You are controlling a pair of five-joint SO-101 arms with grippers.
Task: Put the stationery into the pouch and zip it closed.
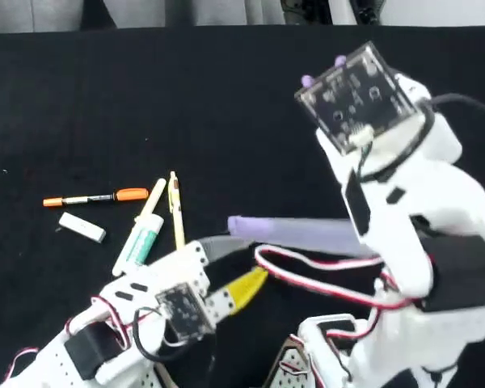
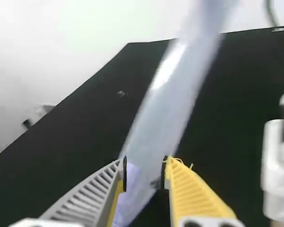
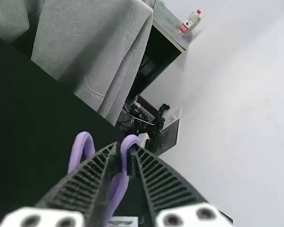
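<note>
Left pincer [image 2: 144, 164] part open by lavender pouch [image 2: 175, 94] end, right pincer [image 3: 125, 148] clamped on purple loop [image 3: 84, 136]

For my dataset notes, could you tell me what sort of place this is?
Probably a lab or workroom: a black-covered table, bare white wall, and cabled equipment beside draped grey cloth.

Black cloth-covered table [image 1: 145, 97] stretches wide, and past its far edge a grey fabric drape [image 3: 99, 52] hangs over furniture. Plain white wall [image 3: 236, 94] behind, small red-capped bottle [image 3: 189, 21] on a ledge.
</note>
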